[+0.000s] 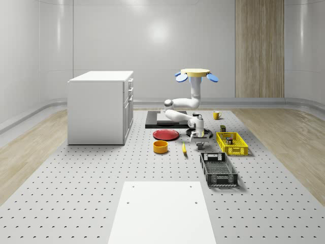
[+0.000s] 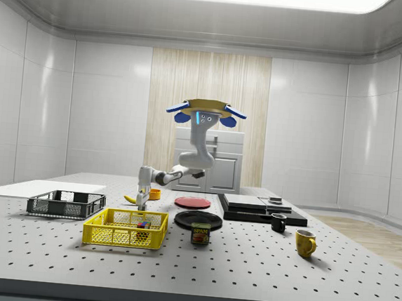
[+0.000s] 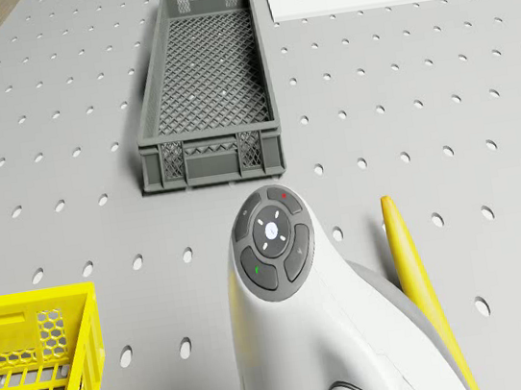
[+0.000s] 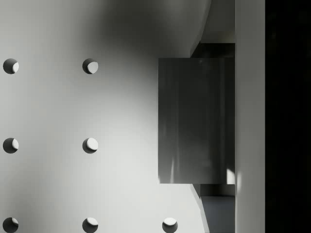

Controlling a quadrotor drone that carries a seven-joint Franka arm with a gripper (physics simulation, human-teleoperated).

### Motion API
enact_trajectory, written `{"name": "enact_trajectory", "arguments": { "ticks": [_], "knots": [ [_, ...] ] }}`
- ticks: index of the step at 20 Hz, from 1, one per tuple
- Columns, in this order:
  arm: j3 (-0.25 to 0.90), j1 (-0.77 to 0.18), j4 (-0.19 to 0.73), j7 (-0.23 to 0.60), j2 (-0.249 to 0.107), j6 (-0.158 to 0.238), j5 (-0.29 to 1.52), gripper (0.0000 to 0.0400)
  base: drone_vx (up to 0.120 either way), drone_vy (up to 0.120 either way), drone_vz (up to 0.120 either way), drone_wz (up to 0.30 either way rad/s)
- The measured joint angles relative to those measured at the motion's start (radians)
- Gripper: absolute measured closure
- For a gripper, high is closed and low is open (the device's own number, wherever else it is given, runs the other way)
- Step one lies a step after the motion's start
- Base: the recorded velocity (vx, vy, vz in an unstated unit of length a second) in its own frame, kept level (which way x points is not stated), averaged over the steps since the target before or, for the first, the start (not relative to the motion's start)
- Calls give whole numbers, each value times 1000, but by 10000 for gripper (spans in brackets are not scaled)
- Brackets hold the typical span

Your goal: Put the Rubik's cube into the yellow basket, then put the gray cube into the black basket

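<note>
the gray cube (image 4: 197, 120) sits at centre right of the wrist view, on the table, between the gripper fingers (image 4: 250, 116), which stand apart. the drone (image 1: 196, 74) hovers above. it looks rigid, smooth, light; take it by flat opposite faces.

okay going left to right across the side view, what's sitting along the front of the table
black basket → yellow basket → Spam can → black mug → yellow mug
</note>
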State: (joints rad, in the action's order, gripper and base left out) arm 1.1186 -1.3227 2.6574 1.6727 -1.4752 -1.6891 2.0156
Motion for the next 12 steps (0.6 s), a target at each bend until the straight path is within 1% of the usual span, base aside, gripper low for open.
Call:
{"name": "enact_trajectory", "arguments": {
  "ticks": [4,7,8,12],
  "knots": [
    [1,1,1,-1,2,2,0,148,0,0,0,0],
    [18,6,9,-1,0,12,-15,149,0,0,0,0],
    [26,8,14,-1,-1,16,-23,149,0,0,40,0],
    [63,16,31,0,-5,34,-57,150,0,0,120,0]
  ]
}}
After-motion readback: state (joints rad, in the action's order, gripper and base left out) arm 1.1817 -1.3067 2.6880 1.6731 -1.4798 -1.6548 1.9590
